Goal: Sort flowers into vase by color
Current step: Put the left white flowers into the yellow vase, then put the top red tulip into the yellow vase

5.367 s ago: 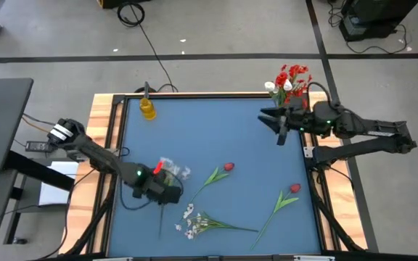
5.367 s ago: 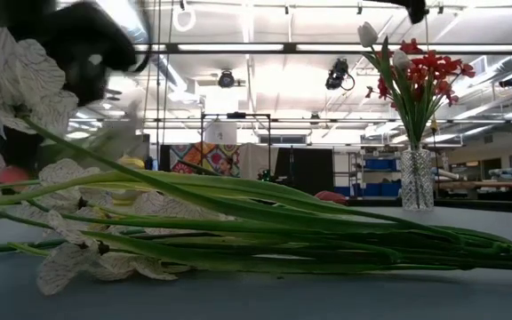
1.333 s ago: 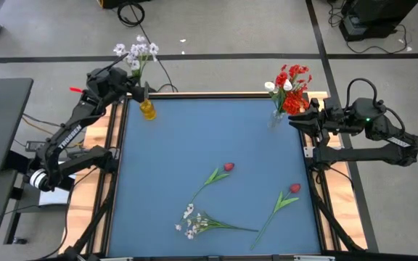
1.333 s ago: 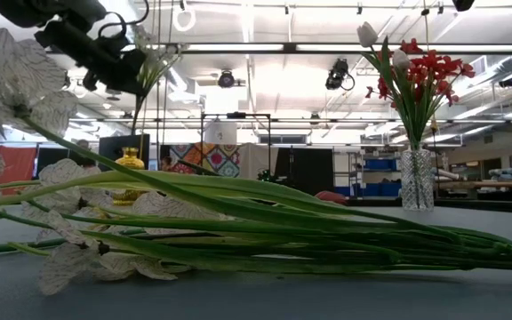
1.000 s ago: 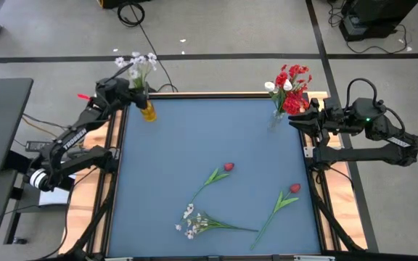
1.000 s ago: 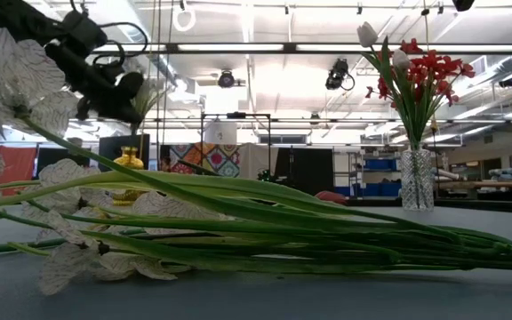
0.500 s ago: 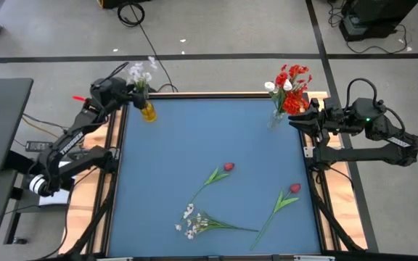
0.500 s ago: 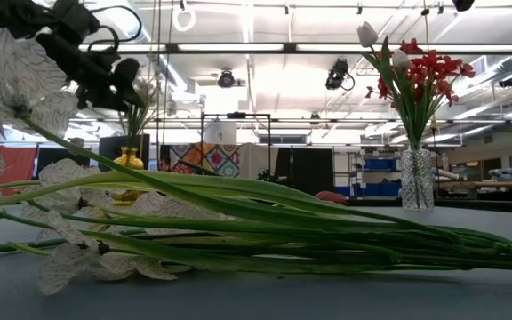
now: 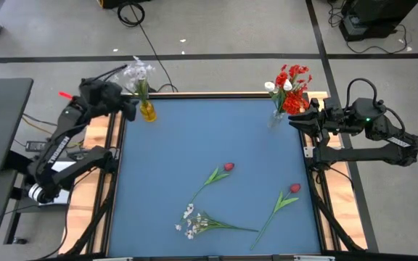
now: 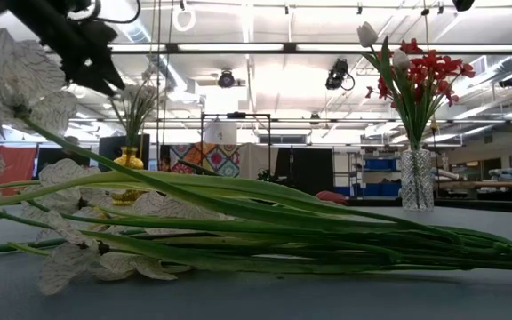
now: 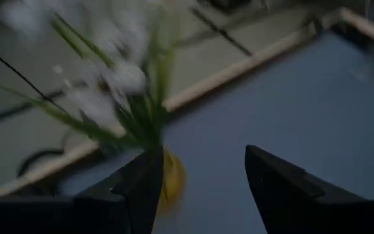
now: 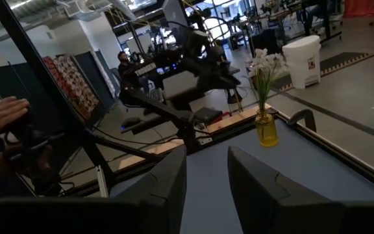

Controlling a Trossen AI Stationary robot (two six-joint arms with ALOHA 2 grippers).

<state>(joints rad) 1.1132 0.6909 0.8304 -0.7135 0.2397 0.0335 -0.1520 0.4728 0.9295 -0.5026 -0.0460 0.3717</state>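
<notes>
A spray of small white flowers [image 9: 138, 70] stands with its stalks in a yellow vase [image 9: 147, 110] at the table's far left corner. My left gripper [image 9: 127, 104] hangs open just left of and above that vase [image 11: 172, 185], touching nothing. At the far right corner, a clear vase [image 9: 276, 116] holds red blossoms and white tulips [image 9: 289, 83]. My right gripper [image 9: 296, 119] waits beside it, open with nothing between its fingers [image 12: 174, 175]. Two red buds [image 9: 227, 167] [image 9: 294, 188] and another white spray [image 9: 194, 221] lie flat on the blue mat.
A raised wooden frame [image 9: 115, 145] borders the blue mat. The lying white spray's stalks [image 10: 265, 222] fill the foreground of the low view. In the right wrist view a person's hand [image 12: 2, 114] shows beyond the table's left side. One red bud lies near the mat's middle [image 9: 209, 130].
My left gripper has let go of the white spray and drawn back up and toward the table's left edge. The spray has settled upright in the yellow vase and stays there.
</notes>
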